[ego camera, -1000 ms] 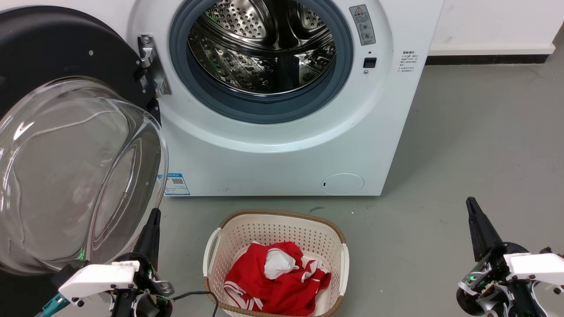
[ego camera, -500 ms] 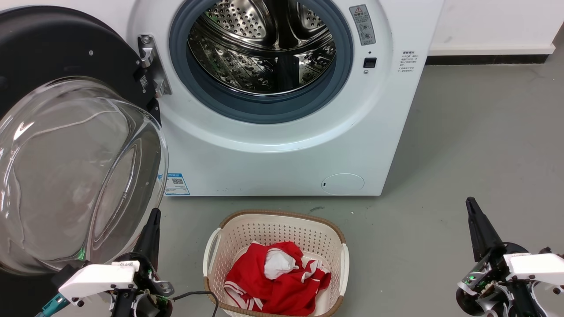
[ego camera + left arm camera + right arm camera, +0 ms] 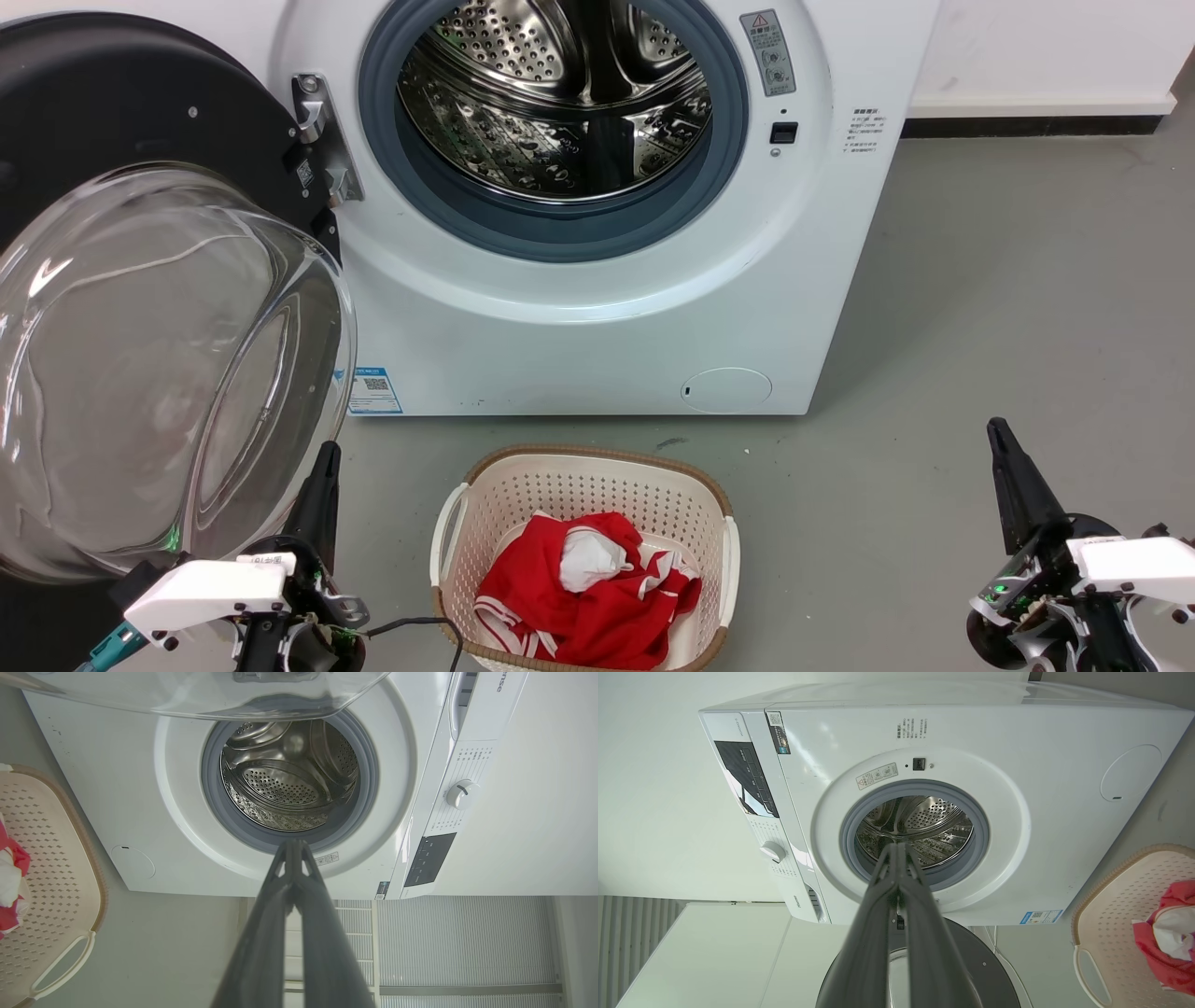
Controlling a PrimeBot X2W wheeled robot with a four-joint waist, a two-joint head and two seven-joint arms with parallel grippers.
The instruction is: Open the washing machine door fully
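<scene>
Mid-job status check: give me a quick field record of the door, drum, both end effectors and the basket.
door: washing machine door swung wide open, left of the opening
drum: drum of the washing machine exposed, no laundry visible inside
left end effector: shut, empty, low beside the door glass
right end effector: shut, empty, low at right, apart from the machine
basket: laundry basket on the floor in front, red garment inside

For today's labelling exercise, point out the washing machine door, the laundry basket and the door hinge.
washing machine door (image 3: pixel 140 103): head view, on its black rim.
laundry basket (image 3: pixel 597 485): head view, on its far wall.
door hinge (image 3: pixel 317 121): head view, on its metal plate.
</scene>
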